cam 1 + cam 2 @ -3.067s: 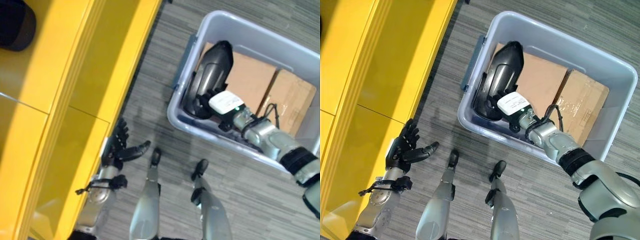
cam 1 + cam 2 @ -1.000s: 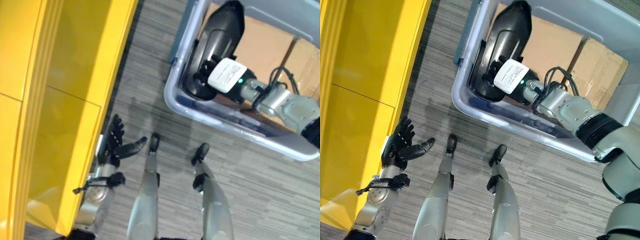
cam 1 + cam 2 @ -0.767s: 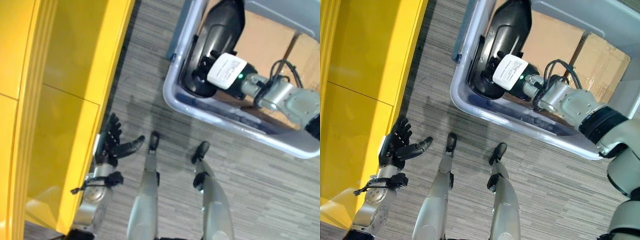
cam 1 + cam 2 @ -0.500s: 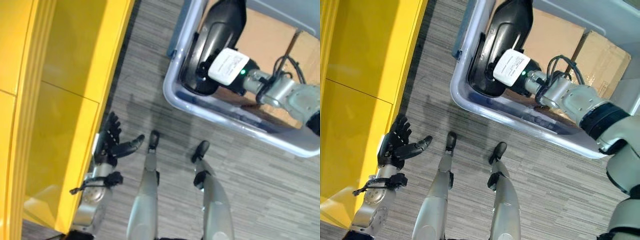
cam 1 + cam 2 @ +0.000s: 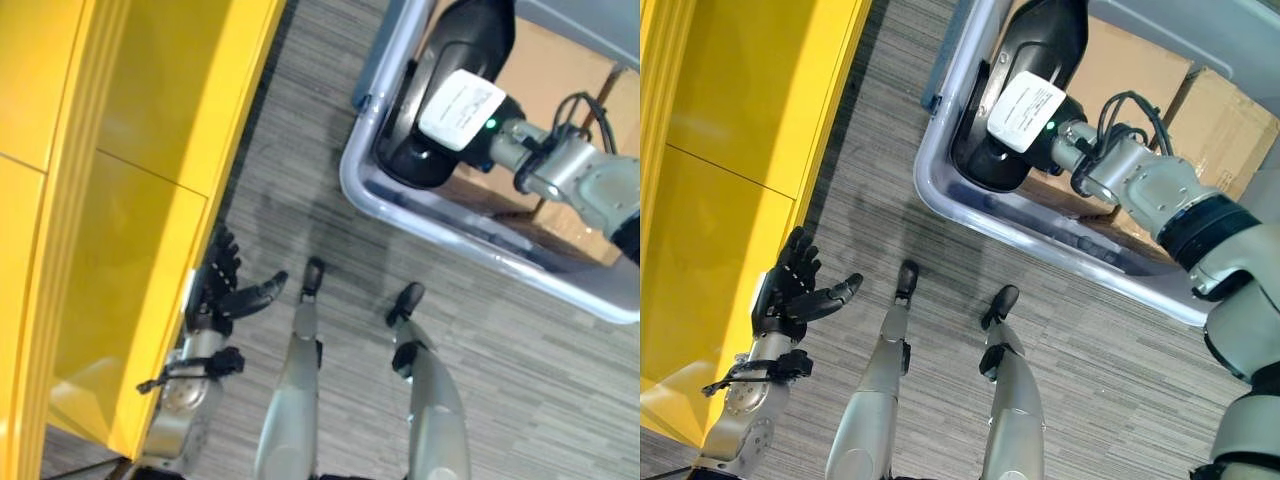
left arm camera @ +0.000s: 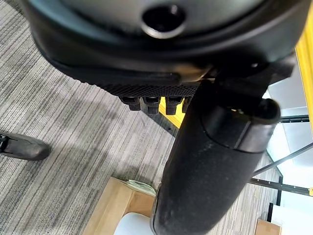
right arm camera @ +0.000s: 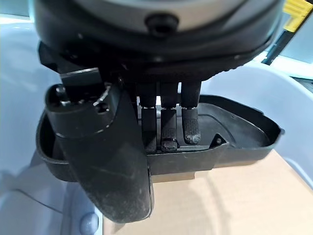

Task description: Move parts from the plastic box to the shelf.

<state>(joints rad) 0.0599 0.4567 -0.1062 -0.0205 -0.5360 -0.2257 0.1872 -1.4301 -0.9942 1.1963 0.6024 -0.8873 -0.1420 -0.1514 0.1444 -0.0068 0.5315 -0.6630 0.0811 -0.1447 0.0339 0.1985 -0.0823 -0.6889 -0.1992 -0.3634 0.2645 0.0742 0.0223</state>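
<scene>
— Gripping anything? The right robot hand?
— Yes, its fingers and thumb clamp the black part's rim inside the plastic box.
— Left robot hand?
— Spread open, empty, beside the yellow shelf.
</scene>
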